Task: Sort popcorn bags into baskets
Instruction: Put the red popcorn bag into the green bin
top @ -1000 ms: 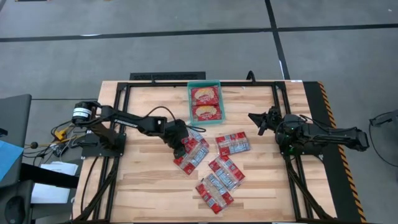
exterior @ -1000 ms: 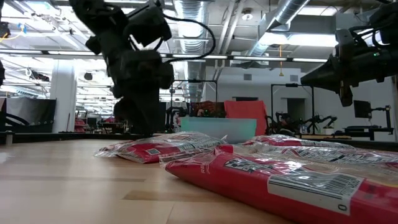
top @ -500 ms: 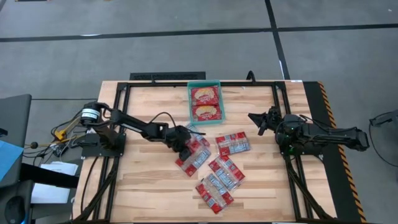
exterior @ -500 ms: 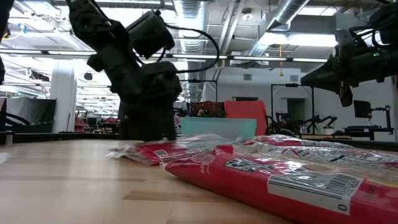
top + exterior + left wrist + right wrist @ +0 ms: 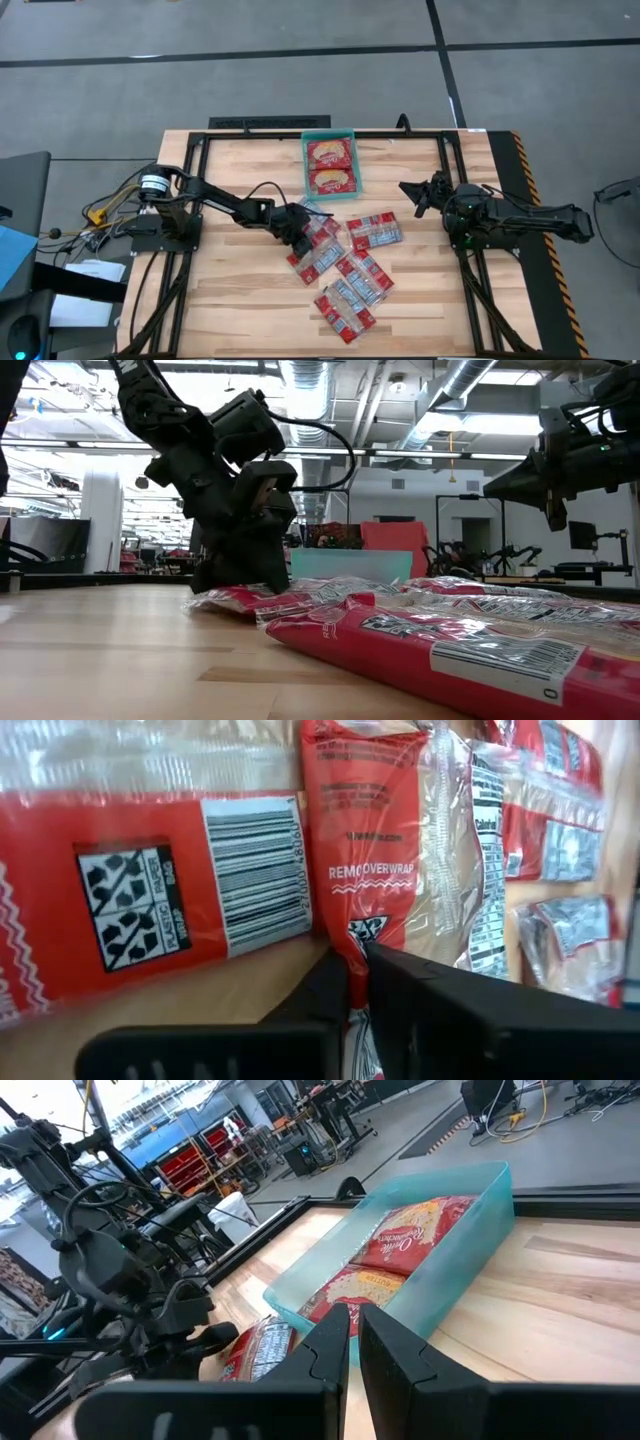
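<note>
Several red popcorn bags lie in the table's middle: one (image 5: 373, 230) right of centre, two (image 5: 362, 278) (image 5: 343, 312) nearer the front edge, and an overlapping pair (image 5: 316, 248) by my left gripper (image 5: 300, 224). That gripper is low over the table and shut on one bag of the pair (image 5: 365, 850), next to a bag with a barcode (image 5: 150, 900). The teal basket (image 5: 304, 160) stands at the far edge with two bags (image 5: 330, 166) flat inside. My right gripper (image 5: 410, 190) waits, slightly open, above the table's right part. My left gripper pinches a raised fold of the bag's clear overwrap and red end (image 5: 352, 925) between its two fingers. The fingers come slanting down from the table's left (image 5: 250, 565). The bag stays flat, resting on the table and partly on the neighbouring bag.
A black metal frame (image 5: 190, 180) runs around the work area. The front left part of the wooden table (image 5: 230, 300) holds no bags. In the low view a bag (image 5: 450, 650) lies close in front of the camera.
My left gripper has come down onto the overlapping pair of bags, moving a little toward the table's right edge and tipping lower, and has shut on one bag's end. The pair has slid slightly toward the right.
</note>
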Robot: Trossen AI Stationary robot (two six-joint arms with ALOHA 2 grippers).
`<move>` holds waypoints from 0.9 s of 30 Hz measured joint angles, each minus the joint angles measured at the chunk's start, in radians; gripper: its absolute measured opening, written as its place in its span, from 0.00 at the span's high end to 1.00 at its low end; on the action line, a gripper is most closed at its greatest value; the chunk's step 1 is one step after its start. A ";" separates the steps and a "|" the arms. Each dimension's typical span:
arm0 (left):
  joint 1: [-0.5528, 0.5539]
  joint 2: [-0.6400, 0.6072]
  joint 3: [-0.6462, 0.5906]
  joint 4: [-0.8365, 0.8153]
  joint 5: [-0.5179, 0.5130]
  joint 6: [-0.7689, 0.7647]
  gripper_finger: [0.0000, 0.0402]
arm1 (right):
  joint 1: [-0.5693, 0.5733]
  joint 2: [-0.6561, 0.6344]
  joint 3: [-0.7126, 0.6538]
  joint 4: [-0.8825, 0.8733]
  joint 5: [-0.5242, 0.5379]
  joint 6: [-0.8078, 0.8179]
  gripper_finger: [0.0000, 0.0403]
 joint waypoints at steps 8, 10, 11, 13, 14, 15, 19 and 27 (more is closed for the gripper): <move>0.003 -0.078 0.065 -0.046 0.084 -0.055 1.00 | -0.001 0.000 0.000 0.000 0.001 -0.024 0.87; 0.008 -0.113 0.096 -0.116 0.092 -0.042 1.00 | -0.002 0.001 0.000 0.000 0.001 -0.024 0.87; 0.012 -0.124 0.111 -0.153 0.094 -0.029 1.00 | -0.002 0.001 0.000 0.000 0.001 -0.025 0.87; 0.023 -0.144 0.143 -0.233 0.105 0.006 1.00 | -0.002 0.001 0.000 0.000 0.002 -0.026 0.87; 0.030 -0.154 0.159 -0.268 0.113 0.026 1.00 | -0.002 0.001 0.000 0.000 0.002 -0.026 0.87; 0.040 -0.166 0.179 -0.291 0.123 0.051 1.00 | -0.002 0.001 0.000 0.000 0.002 -0.026 0.87; 0.098 -0.195 0.257 -0.415 0.155 0.152 1.00 | -0.002 0.001 0.000 0.000 0.002 -0.026 0.87; 0.279 -0.195 0.481 -0.682 0.216 0.426 1.00 | -0.002 0.001 0.000 0.000 0.004 -0.026 0.87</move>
